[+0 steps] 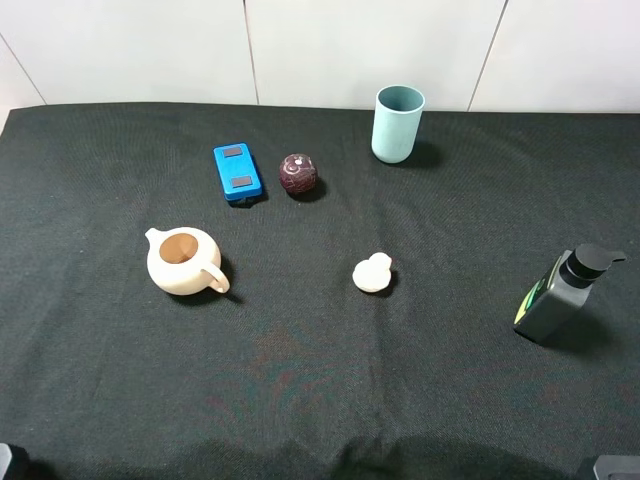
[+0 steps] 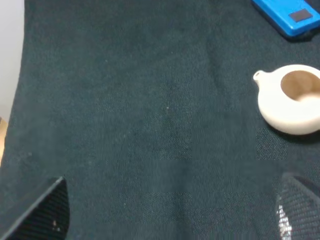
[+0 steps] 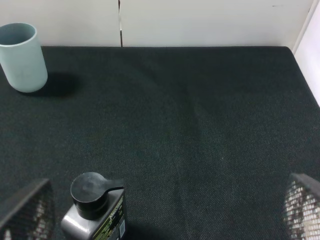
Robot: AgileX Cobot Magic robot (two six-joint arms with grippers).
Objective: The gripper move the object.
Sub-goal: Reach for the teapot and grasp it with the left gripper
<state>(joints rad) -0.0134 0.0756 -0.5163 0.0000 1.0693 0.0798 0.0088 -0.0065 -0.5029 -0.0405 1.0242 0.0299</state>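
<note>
From the high camera I count six things on the black cloth table [image 1: 300, 400]. One small round cream ceramic teapot [image 1: 183, 262], lidless and brown inside, sits left of centre, with its loop handle toward the lower right and its short spout toward the upper left. One flat blue plastic box [image 1: 237, 172] with two dark patches lies above it. One dark maroon ball [image 1: 298, 175] sits just beside that box on its right. One tall light-blue cup [image 1: 398, 123] stands upright at upper centre. One small white gourd-shaped lump [image 1: 373, 273] lies near the middle, well apart from the teapot. One dark grey pump bottle [image 1: 560, 295] with a black head stands at the right edge. Dark slivers show at the two bottom corners, too little for me to tell what they are. On my left wrist camera the left gripper [image 2: 172, 200] shows two black textured fingers [image 2: 45, 215] spread wide, with bare cloth between them. The one teapot sits on the cloth ahead, apart from both fingers, and the one blue box lies beyond it, cut by the frame edge. On my right wrist camera the right gripper [image 3: 167, 200] has its two fingers [image 3: 25, 212] wide apart too, gripping nothing. The one pump bottle stands near one finger, and the one light-blue cup stands far off by the white wall [image 3: 200, 20].
</note>
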